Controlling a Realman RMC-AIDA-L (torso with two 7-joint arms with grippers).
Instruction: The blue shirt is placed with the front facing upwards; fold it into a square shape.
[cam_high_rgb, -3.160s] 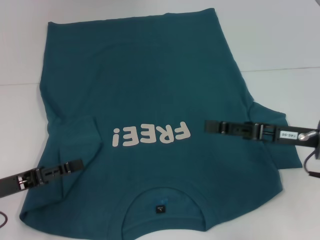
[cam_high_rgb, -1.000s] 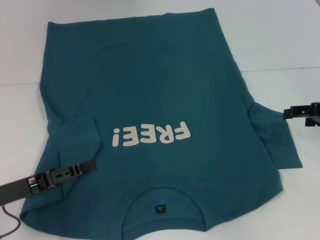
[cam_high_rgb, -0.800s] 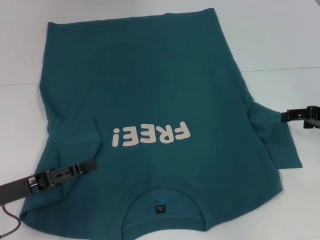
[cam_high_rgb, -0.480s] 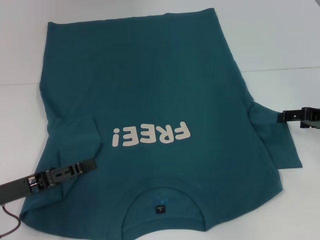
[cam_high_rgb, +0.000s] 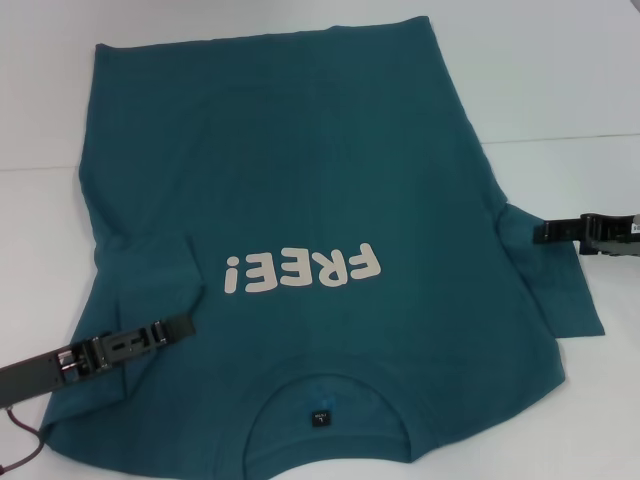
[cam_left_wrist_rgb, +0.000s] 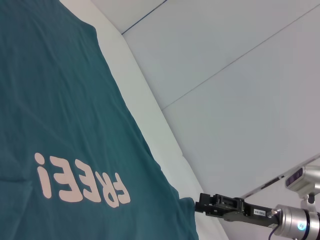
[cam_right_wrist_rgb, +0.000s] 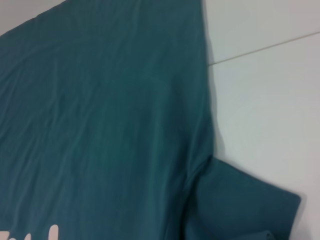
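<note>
Teal shirt (cam_high_rgb: 300, 250) lies flat, print up; in the head view the right pincer (cam_high_rgb: 545, 232) has crept back onto the sleeve edge under its tip, likely to grab it, left pincer (cam_high_rgb: 180, 328) parked over the folded-in sleeve. Left wrist view shows right pincer (cam_left_wrist_rgb: 202, 205) tip touching the sleeve corner; right wrist view shows the sleeve (cam_right_wrist_rgb: 240, 205) unfolded below. Can't tell either pincer's opening.

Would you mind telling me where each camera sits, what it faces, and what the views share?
Head view: from the robot's head, looking forward and down at the shirt on the table; left gripper lies over the folded-in sleeve, right gripper at the spread sleeve's edge.
Left wrist view: across the shirt toward the right gripper; its own fingers are unseen.
Right wrist view: onto the shirt's side and spread sleeve; no robot parts show.
Shared: head and left wrist views both show the lettering and the right gripper.
</note>
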